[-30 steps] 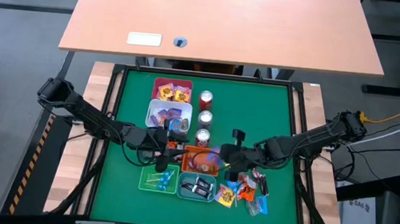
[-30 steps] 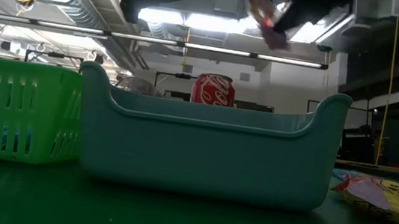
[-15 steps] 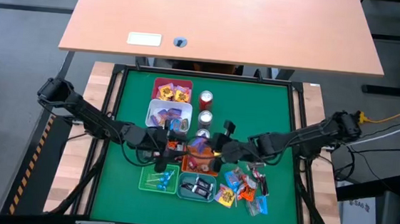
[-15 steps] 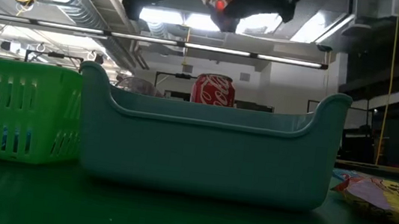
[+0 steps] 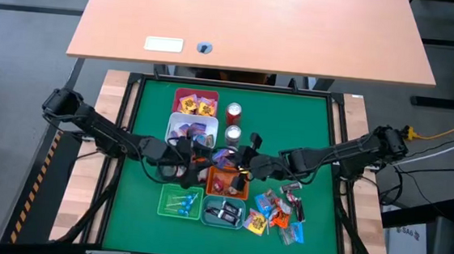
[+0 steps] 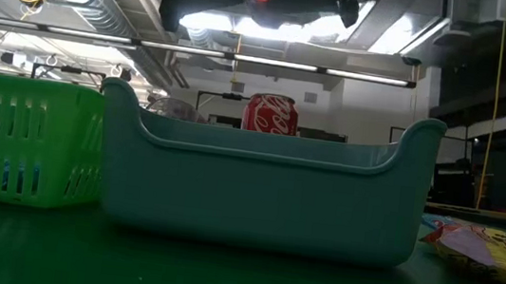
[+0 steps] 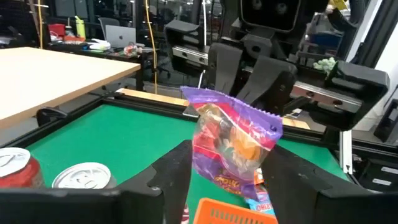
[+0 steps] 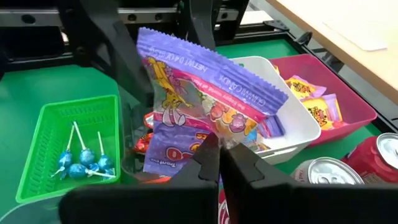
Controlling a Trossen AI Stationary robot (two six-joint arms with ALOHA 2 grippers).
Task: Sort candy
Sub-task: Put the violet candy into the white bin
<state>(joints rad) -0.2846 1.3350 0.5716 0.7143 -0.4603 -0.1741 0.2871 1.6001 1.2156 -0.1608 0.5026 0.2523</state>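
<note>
Two grippers meet over the orange bin. Left of it, the left gripper stands spread wide, its fingers flanking a purple candy packet without clamping it. Right of it, the right gripper is pinched tight on that packet's lower edge, holding it above the bin.

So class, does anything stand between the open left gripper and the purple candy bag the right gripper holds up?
No: the purple candy bag hangs from the shut right gripper, between the left gripper fingers.
</note>
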